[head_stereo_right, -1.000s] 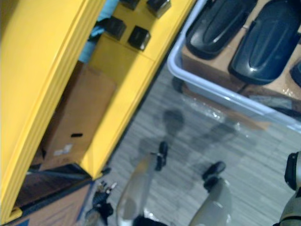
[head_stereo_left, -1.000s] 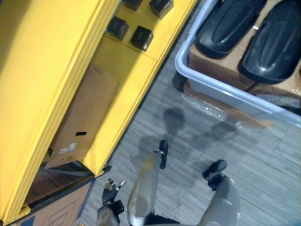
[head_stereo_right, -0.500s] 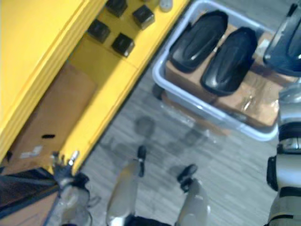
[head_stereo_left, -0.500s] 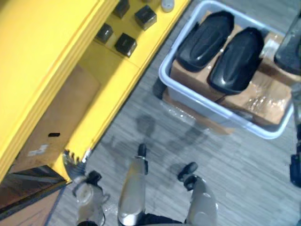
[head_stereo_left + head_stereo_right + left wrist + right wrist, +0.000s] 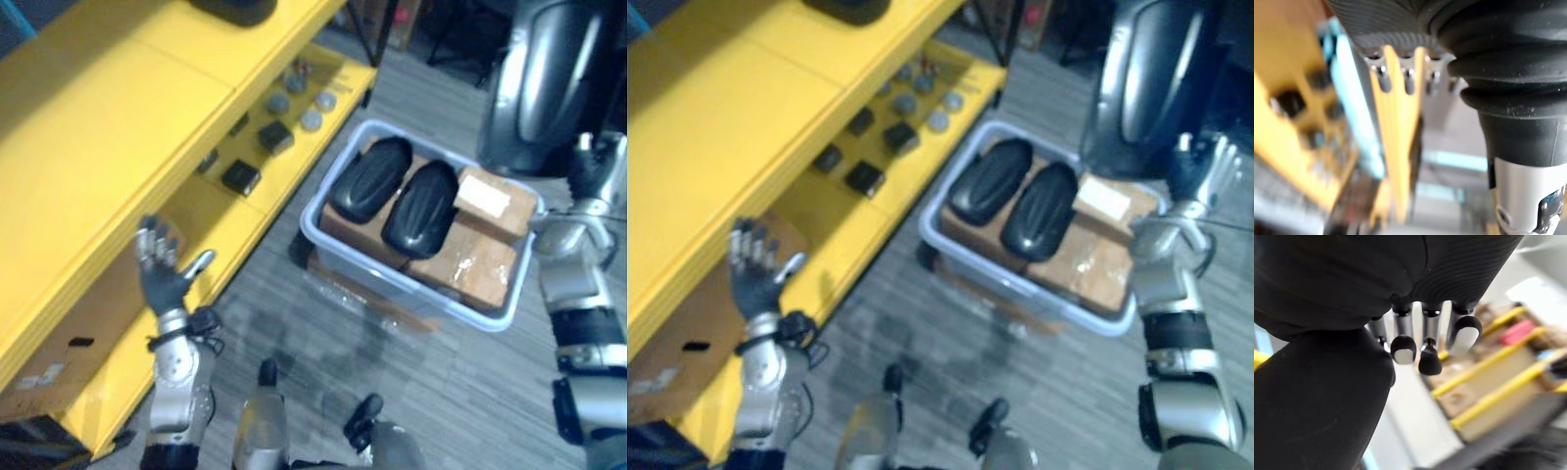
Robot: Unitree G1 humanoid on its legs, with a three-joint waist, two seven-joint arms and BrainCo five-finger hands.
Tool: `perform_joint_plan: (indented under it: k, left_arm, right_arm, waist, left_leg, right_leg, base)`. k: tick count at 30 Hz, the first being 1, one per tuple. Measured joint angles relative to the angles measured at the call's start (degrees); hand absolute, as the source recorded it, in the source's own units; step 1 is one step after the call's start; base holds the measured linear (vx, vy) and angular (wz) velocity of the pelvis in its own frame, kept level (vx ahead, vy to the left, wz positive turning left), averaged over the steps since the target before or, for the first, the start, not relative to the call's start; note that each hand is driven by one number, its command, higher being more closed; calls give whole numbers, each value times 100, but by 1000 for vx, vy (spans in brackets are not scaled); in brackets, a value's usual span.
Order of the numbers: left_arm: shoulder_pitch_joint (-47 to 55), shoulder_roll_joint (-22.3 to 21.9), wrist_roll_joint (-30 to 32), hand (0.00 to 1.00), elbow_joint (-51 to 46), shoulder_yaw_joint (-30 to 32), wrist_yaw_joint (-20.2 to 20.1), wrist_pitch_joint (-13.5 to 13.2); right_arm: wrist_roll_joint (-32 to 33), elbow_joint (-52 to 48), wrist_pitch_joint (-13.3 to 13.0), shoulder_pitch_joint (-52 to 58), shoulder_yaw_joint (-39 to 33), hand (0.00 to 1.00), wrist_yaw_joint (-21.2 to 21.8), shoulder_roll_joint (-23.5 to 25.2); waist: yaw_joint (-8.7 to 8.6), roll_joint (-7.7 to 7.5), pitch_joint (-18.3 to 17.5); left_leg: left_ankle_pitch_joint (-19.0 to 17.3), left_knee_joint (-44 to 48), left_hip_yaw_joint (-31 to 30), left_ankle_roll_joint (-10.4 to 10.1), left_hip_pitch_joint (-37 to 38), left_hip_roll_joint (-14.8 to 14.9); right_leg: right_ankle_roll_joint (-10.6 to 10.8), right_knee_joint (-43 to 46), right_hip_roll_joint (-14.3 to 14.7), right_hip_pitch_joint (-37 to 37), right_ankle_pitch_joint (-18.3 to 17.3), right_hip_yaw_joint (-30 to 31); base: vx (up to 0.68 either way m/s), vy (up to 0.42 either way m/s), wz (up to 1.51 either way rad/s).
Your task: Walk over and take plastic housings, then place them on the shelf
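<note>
A large dark plastic housing stands upright high at the right, close to my head. My right hand is at its lower right edge with fingers closed on it; the housing's smooth black body lies against the thumb side. Two more black housings lie side by side on cardboard in a pale blue bin on the floor. My left hand is raised, open and holding nothing, before the yellow shelf.
The shelf's lower level carries small black boxes and round grey parts. A dark object sits on its top level. A cardboard box stands on the near part of the lower level. Grey floor lies between shelf and bin.
The camera has swung up, bringing the whole bin and more of the shelf into view. My left hand has risen from low by the shelf's foot. The housing on my right arm sits higher.
</note>
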Motion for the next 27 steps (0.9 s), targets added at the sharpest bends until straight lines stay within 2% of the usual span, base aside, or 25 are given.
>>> perform_joint_plan:
  k: [3,5,6,9,12,17,27]
  left_arm:
    - [-563,-15,-763,0,376,-274,-304,593]
    - [-855,-12,-1450,0,786,-372,-361,885]
    - [-921,-12,-1700,0,970,-401,-352,942]
    - [-994,-18,-2322,0,1267,-412,-331,956]
    - [-1045,-19,-2604,0,1441,-411,-339,898]
    - [-1047,-57,-2540,0,1585,-428,-361,810]
    - [-1010,-197,-2536,0,1575,-566,-336,647]
  right_arm:
    - [-580,-197,-566,47,255,100,95,297]
    - [-933,-203,-864,83,424,100,95,572]
    - [-1067,-203,-986,120,519,100,95,675]
    - [-1499,-208,-1510,124,806,100,99,789]
    - [-1836,-208,-1780,128,938,100,97,814]
    - [-2221,-209,-1940,360,1050,100,69,987]
    - [-2353,-208,-2240,864,1287,100,82,1224]
  waist:
    - [-71,-25,-290]
    - [-190,-32,-398]
    - [-192,-50,-477]
    - [-294,-72,-537]
    - [-304,-86,-557]
    - [-305,-125,-837]
    - [-308,-172,-895]
  left_leg:
    - [16,-154,133,24,181,-49]
    - [44,-248,198,41,348,-72]
    - [44,-274,269,41,373,-67]
    - [64,-303,290,22,392,-57]
    - [104,-318,283,6,395,-51]
    - [111,-323,273,0,412,-55]
    - [136,-434,276,-3,516,-67]
  right_leg:
    - [33,-203,3,92,113,131]
    - [34,-311,8,241,156,150]
    - [35,-340,15,229,156,193]
    - [20,-418,57,238,192,262]
    - [-4,-437,101,244,210,271]
    - [6,-548,125,322,257,267]
    - [2,-587,134,398,266,273]
  base:
    - [6,26,-26]
    - [-3,26,-12]
    - [-20,16,-20]
    - [-30,-5,-10]
    - [-56,-1,-1]
    - [-7,5,1]
    - [-22,8,0]
